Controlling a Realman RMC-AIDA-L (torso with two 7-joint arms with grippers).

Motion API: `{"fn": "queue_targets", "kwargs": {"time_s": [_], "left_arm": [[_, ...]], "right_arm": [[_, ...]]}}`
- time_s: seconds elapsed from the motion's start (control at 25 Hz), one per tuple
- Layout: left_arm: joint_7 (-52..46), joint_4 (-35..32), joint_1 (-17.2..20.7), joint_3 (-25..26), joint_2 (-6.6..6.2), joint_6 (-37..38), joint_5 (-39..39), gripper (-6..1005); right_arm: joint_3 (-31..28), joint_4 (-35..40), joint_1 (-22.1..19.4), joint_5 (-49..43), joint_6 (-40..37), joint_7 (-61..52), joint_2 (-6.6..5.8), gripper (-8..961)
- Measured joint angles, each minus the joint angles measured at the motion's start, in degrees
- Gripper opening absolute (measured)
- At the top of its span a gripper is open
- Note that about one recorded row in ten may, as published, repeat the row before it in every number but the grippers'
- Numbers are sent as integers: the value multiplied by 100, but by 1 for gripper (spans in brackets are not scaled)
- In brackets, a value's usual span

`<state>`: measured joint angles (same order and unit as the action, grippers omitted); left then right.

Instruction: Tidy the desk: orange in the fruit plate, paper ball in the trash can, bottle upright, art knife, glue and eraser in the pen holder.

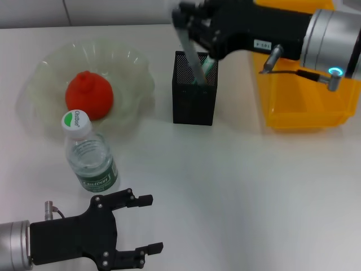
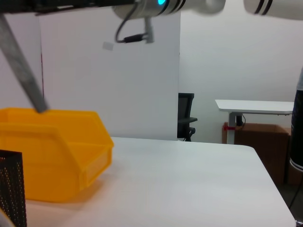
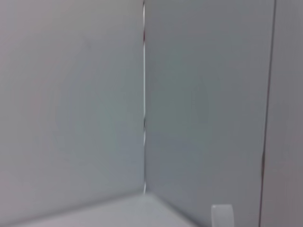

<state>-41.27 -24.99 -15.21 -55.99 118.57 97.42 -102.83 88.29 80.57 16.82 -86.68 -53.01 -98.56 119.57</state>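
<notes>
The orange (image 1: 88,95) lies in the fruit plate (image 1: 132,70) at the back left. The bottle (image 1: 90,153) stands upright in front of the plate. My right gripper (image 1: 184,20) is above the pen holder (image 1: 194,101) and shut on a long grey art knife (image 1: 192,53), which tilts with its lower end still above the holder. A green-and-white glue stick (image 1: 207,66) stands in the holder. The knife also shows in the left wrist view (image 2: 23,66). My left gripper (image 1: 148,223) is open and empty near the front left. The paper ball and eraser are out of view.
The trash can (image 1: 304,99) stands at the back right, close behind the right arm; it also shows in the left wrist view (image 2: 52,156) beside a corner of the pen holder (image 2: 12,189). The right wrist view shows mostly walls.
</notes>
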Motion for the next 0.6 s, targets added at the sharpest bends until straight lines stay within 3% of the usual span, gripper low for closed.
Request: {"fn": "queue_targets", "kwargs": {"time_s": [0.2, 0.32, 0.48, 0.6], "left_arm": [[-1, -3, -14, 0, 0, 4, 0, 797], [4, 9, -16, 0, 0, 3, 0, 797], [18, 22, -22, 0, 0, -17, 0, 797], [28, 26, -25, 0, 0, -18, 0, 797]], "right_arm": [[-67, -1852, 357, 2614, -52, 2878, -16, 116], [-141, -3035, 711, 3625, -310, 3803, -24, 116], [-281, -4269, 1180, 4269, -778, 4471, -22, 115], [-325, -4666, 1352, 4398, -861, 4690, -14, 115]]}}
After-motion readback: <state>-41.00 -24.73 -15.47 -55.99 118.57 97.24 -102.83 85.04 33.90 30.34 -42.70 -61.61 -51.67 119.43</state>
